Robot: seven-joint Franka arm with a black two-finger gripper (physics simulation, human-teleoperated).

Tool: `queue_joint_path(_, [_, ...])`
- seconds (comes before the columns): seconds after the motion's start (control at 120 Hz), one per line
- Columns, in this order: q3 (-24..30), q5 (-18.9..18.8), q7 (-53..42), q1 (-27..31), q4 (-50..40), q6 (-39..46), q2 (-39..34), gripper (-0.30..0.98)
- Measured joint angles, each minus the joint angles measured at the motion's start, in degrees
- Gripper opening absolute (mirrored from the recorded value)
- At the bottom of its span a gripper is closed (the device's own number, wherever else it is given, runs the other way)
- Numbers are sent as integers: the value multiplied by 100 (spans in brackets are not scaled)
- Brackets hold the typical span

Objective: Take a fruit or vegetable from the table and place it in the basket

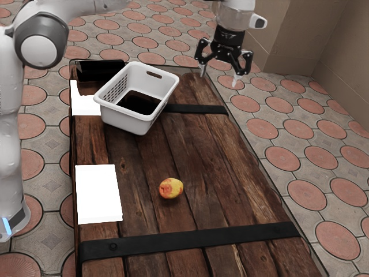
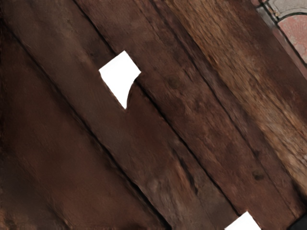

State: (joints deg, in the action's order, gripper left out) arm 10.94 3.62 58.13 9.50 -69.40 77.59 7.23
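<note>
Everything's left: our fingers (image 1: 237, 80) hang open, apart from the round yellow-red fruit (image 1: 171, 188) and the white plastic basket (image 1: 124, 120).

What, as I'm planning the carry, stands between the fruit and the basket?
Nothing visible: bare planks separate the fruit from the basket, whose wall the lift must clear. The white rectangle lies off to one side.

Below our hand (image 1: 219, 79) we see the brown planks of the bench (image 2: 211, 100), a white angular patch (image 2: 120, 74), another white patch (image 2: 243, 223), and, past the bench's edge, tiled floor (image 2: 296, 36).
</note>
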Motion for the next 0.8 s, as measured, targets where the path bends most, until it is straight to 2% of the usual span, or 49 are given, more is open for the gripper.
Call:
queue_joint_path(0.133, [13, 24, 1663, 26, 3, -52, 107, 69])
queue_joint_path(0.233, [46, 188, 2623, -77, 3, -77, -15, 69])
queue_joint_path(0.35, [42, 658, 3085, -519, -62, -103, -30, 69])
queue_joint_path(0.417, [-114, 797, 2844, -740, -297, -108, -90, 69])
queue_joint_path(0.525, [-196, 712, 2036, -802, -660, 46, -176, 69])
queue_joint_path(0.65, [-178, 690, 1174, -1008, -2622, 867, -1182, 69])
queue_joint_path(0.75, [-164, 826, 605, -1655, -3996, 1675, -1743, 68])
queue_joint_path(0.8, [-156, 864, 304, -1793, -4448, 2059, -1833, 68])
